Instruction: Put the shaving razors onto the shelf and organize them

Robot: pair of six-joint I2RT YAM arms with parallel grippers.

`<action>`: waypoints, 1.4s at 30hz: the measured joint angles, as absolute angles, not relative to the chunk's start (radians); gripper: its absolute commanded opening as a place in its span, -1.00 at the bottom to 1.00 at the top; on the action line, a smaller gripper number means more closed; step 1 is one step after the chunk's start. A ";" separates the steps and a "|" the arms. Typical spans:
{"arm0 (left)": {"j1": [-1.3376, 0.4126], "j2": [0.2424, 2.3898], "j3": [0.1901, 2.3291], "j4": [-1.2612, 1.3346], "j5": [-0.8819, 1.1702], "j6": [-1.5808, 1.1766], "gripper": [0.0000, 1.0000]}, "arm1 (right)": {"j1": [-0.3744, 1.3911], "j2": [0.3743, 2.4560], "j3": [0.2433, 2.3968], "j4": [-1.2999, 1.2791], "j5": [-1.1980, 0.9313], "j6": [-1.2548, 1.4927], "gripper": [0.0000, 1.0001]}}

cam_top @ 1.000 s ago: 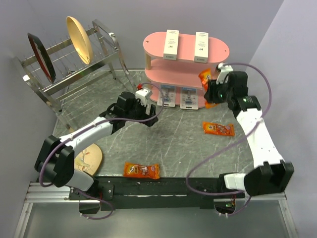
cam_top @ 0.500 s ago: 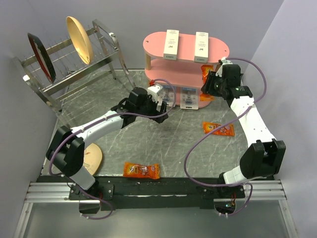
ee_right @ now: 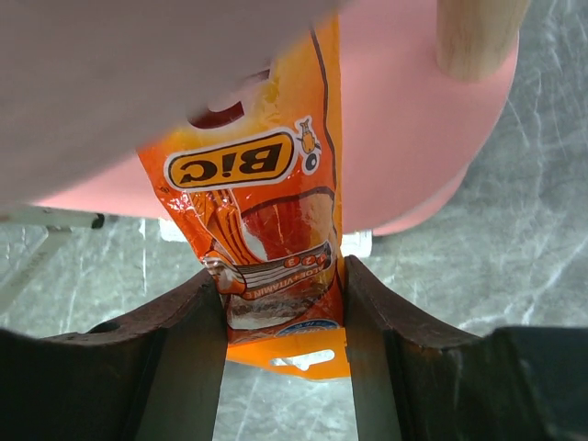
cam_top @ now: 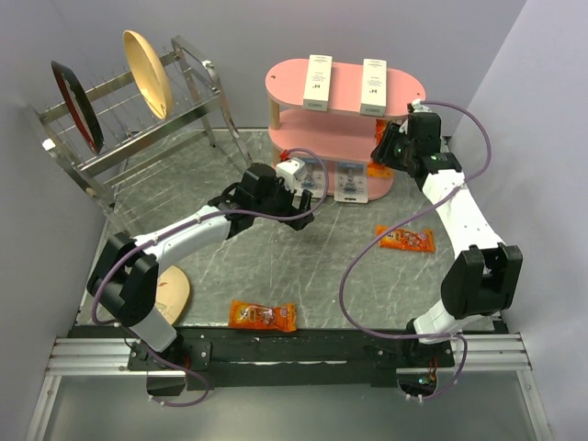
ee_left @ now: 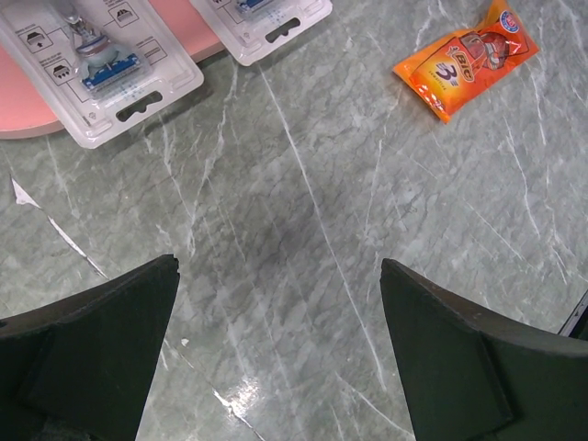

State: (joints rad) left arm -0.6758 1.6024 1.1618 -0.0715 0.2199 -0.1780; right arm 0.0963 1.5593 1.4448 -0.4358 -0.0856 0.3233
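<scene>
Two blister-pack shaving razors [cam_top: 310, 177] [cam_top: 352, 181] lie side by side on the bottom board of the pink shelf [cam_top: 344, 87]. The left wrist view shows them [ee_left: 99, 66] [ee_left: 262, 18] at its top edge. My left gripper [ee_left: 279, 266] hangs open above bare marble just in front of them, with nothing between its fingers. My right gripper [ee_right: 280, 276] is shut on an orange BiC packet [ee_right: 266, 211]. It holds the packet upright at the right end of the shelf [ee_right: 404, 119], next to a wooden post [ee_right: 478, 37].
Two white boxes [cam_top: 318, 81] [cam_top: 374, 87] lie on the shelf's top board. Two more orange packets [cam_top: 405, 240] [cam_top: 262, 316] lie on the marble table. A wire dish rack [cam_top: 138, 129] with plates stands back left. A wooden plate [cam_top: 170, 292] lies near the left arm's base.
My right gripper has carried the orange packet a little farther back at the shelf's right end. My left gripper slid right toward the blister packs and stays open.
</scene>
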 measured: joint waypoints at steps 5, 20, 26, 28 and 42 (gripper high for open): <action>-0.681 1.602 1.162 -0.072 0.220 -0.177 0.93 | 0.111 1.562 1.445 -0.376 -0.072 0.331 -0.40; -0.689 1.602 1.162 -0.072 0.220 -0.173 0.93 | 0.176 1.524 1.359 -0.249 -0.030 0.337 0.36; -0.693 1.602 1.162 -0.072 0.220 -0.170 0.93 | 0.176 1.517 1.353 -0.228 -0.010 0.346 0.38; -0.694 1.602 1.162 -0.072 0.220 -0.169 0.94 | 0.176 1.517 1.353 -0.227 -0.007 0.347 0.38; -0.703 1.674 1.144 0.030 0.220 -0.078 0.86 | 0.175 1.150 1.185 -0.298 0.012 0.312 0.40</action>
State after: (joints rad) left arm -0.7029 1.6741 1.1439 0.0296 0.2195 -0.0784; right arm 0.1753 1.1500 1.1851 -0.2981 0.0124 0.3122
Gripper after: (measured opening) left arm 0.976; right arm 0.703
